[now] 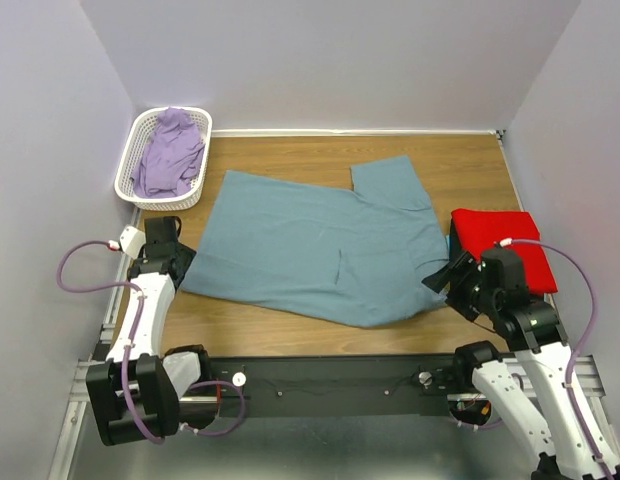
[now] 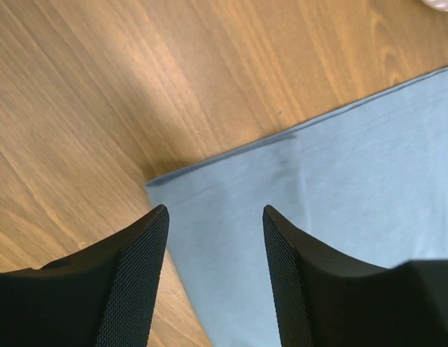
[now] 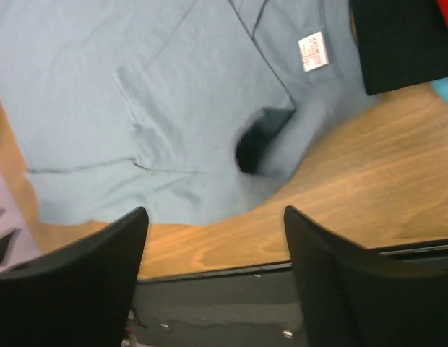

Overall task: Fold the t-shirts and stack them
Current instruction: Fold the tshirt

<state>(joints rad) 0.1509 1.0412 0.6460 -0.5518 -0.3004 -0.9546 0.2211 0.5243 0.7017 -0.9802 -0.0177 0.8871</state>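
Basket: I see a white lattice basket [image 1: 125, 178] at the far left corner of the table [image 1: 290, 150], with a lavender cloth [image 1: 170, 155] bundled inside it.
Left gripper: my left gripper [image 2: 213, 213] sits low at the left edge of the blue-grey t-shirt [image 1: 310, 250], jaws spread wide with nothing between them.
Left gripper, position: in the left wrist view the near-left corner of the shirt lies just ahead of the gap. One finger is over the edge of the cloth and the other is over the shirt itself. I cannot tell whether either one touches.
Blue-grey t-shirt: it is spread flat across the middle of the table, with one sleeve pointing to the far side.
Shirt details: the right wrist view shows a sleeve folded in over the body and the white neck label [image 3: 313, 51], and a dark fold in the cloth near the right edge.
Right gripper: my right gripper [image 3: 215, 211] hangs by the shirt's near-right part, jaws well apart and holding nothing.
Red t-shirt: the red t-shirt [image 1: 490, 228] lies folded at the right of the table, just beside the blue-grey one.
Turquoise t-shirt: only a sliver of the turquoise t-shirt [image 3: 446, 91] shows under the red one.
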